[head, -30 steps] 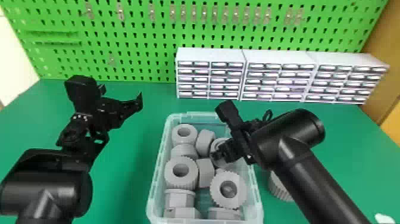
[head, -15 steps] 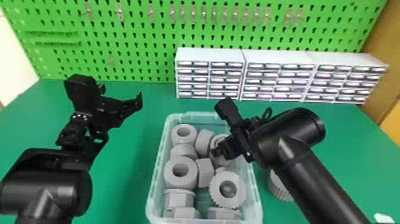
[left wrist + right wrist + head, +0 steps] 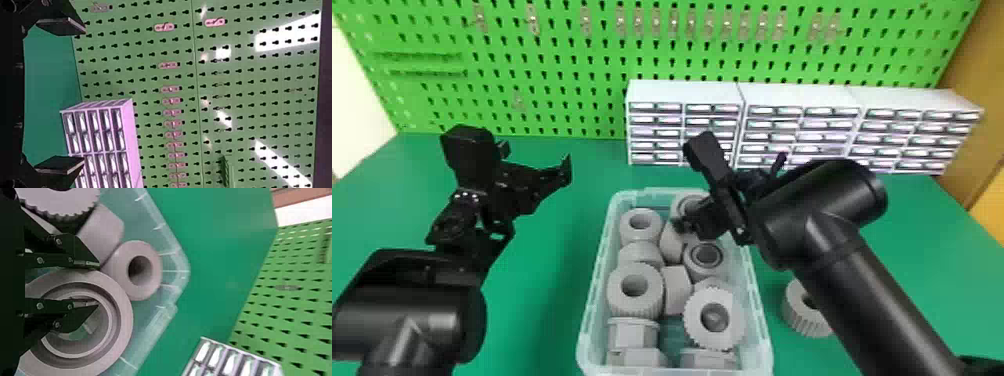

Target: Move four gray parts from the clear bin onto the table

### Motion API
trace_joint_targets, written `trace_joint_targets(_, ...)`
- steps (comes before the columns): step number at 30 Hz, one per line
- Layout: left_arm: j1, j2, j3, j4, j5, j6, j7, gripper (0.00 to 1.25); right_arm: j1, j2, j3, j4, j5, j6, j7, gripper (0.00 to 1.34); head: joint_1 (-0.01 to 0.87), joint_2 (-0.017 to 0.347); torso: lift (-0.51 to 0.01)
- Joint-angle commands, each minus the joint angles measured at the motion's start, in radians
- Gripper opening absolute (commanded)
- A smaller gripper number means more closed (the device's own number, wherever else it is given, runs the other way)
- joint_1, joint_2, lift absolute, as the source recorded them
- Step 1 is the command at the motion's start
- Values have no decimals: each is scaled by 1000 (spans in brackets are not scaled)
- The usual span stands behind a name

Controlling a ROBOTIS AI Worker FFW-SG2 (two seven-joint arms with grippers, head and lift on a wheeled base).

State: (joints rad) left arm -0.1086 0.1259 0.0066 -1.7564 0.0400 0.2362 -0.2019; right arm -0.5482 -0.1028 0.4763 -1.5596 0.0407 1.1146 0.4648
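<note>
Parts [image 3: 633, 336] with flat, angled sides sit at the near end of the clear bin [image 3: 593, 280], and a ridged wheel [image 3: 796, 315] rests on the green table [image 3: 547, 310] just outside it. A toothed ring [image 3: 695, 325] leans face-up in there too; its grooved edge should give pads good bite, and its bore offers a second way in. Farther up, above the gray heap, the right gripper [image 3: 97, 286] is drawn in to little more than a wall's thickness, pinching one side of a wide ring [image 3: 124, 325], one finger in the bore and the other outside. That looks a sound hold: the ring seems stiff, probably plastic and fairly light, unlikely to crush. Held off-centre, though, it may swing or twist, and the smooth rim could slide, so a level, unhurried lift past the bin wall would suit it. The left gripper [image 3: 83, 95] waits wide and empty over the table, with the white drawer cabinets [image 3: 684, 92] beyond.
</note>
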Motion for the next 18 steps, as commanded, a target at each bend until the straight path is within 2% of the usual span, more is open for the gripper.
trace_joint_targets(1,0,0,1,0,0,0,-1,1126,-6,-3,-18,-51,24,-9,0,316,678,34,-50)
trace_joint_targets(9,4,0,7,-2,0,0,-5,1126,10,-11,-67,-183,136,39,0,316,678,34,-50)
trace_joint_targets(12,6,0,10,-2,-2,0,-8,1126,36,-12,-107,-235,186,68,0,316,678,34,-50)
trace_joint_targets(18,6,0,12,-2,-3,0,-11,1126,91,-20,-199,-297,237,110,0,316,678,34,-50)
